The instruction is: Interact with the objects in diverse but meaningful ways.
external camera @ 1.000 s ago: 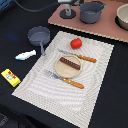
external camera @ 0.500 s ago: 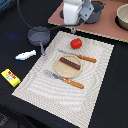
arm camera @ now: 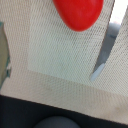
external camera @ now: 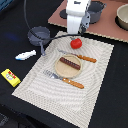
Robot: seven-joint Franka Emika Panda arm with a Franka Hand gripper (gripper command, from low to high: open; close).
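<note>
A dark table (external camera: 112,95) is covered by a woven beige placemat (external camera: 95,70); beside the placemat lie a yellow packet (external camera: 10,77) and a white fish-shaped piece (external camera: 25,54).

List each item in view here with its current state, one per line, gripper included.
gripper: above the tomato, jaws hidden, holding nothing visible
red tomato: loose on the placemat
brown sausage: lying on the plate
plate: on the placemat, between knife and fork
frying pan: empty
pot: upright on the board
white fish piece: lying off the mat
yellow packet: flat on the black surface
</note>
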